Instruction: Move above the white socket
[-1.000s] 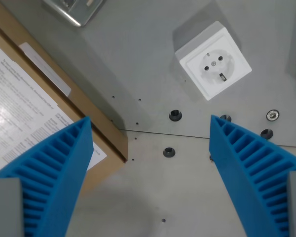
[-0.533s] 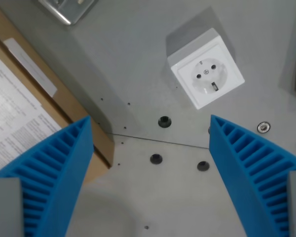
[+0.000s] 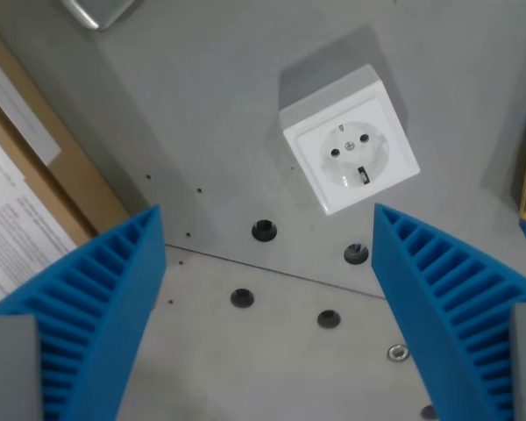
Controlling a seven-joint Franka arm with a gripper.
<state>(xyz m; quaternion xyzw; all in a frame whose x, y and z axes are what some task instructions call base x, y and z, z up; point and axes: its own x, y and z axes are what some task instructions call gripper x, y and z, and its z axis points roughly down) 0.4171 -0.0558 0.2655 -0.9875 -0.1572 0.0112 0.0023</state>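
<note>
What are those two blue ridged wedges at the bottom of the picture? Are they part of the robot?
Yes, they are the two fingers of the robot's hand. Each finger is bright blue, wedge-shaped, tapering to a point, with rows of ribs along its inner face. Each one's base sits in a plain grey block in a bottom corner. No cables or markings show.

- This looks like a lab or workshop for testing robots.
- The table (image 3: pixel 245 105) is bare grey metal, made of plates that meet in a thin line.
- It has round bolt holes (image 3: pixel 263 231) and small screws (image 3: pixel 398 353) in it.
- A white socket (image 3: pixel 351 153) sits loose on the metal, not in a wall.
- A brown cardboard box (image 3: pixel 44 167) with a printed paper label lies at the table's left edge.
</note>
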